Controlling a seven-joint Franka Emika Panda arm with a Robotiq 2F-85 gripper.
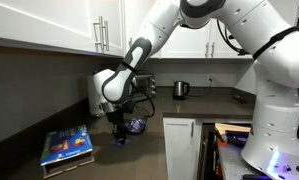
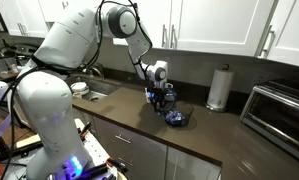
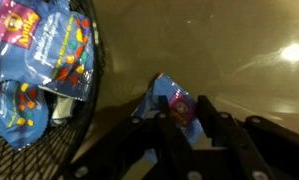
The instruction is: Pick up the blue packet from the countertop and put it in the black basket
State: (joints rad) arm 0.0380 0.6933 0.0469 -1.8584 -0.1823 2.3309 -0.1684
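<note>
Locating the blue packet [image 3: 172, 100]: it sat between the fingers [image 3: 204, 120] of the gripper [image 3: 184, 118] in the wrist view, one corner poking out past the fingertips, with the brown countertop [image 3: 219, 40] behind it.
Packet against counter: whether it was touching the surface or lifted off it could not be told.
Hand state: the fingers were partly open and opening, with the blue packet between them.
Gripper position: it pointed down, low over the counter, in both exterior views [image 1: 119, 128] [image 2: 161, 101].
Black basket [image 3: 59, 150]: it stood just beside the gripper, its wire wall filling the left edge of the wrist view; in both exterior views [image 1: 138, 126] [image 2: 176, 118] it sat on the counter next to the fingers.
Basket contents: several blue printed packets [image 3: 49, 50] lay inside, seen through the mesh.
Blue box [image 1: 67, 146]: a large flat box with coloured print lay on the counter, on the far side of the gripper from the basket.
Kettle [image 1: 180, 89]: it stood near the back wall, well apart from the basket.
Paper-towel roll [image 2: 220, 88]: upright against the wall, beyond the basket.
Toaster oven [image 2: 279, 112]: silver, at the counter's far end past the roll.
Cabinets [image 1: 49, 25]: white doors hung above the counter.
</note>
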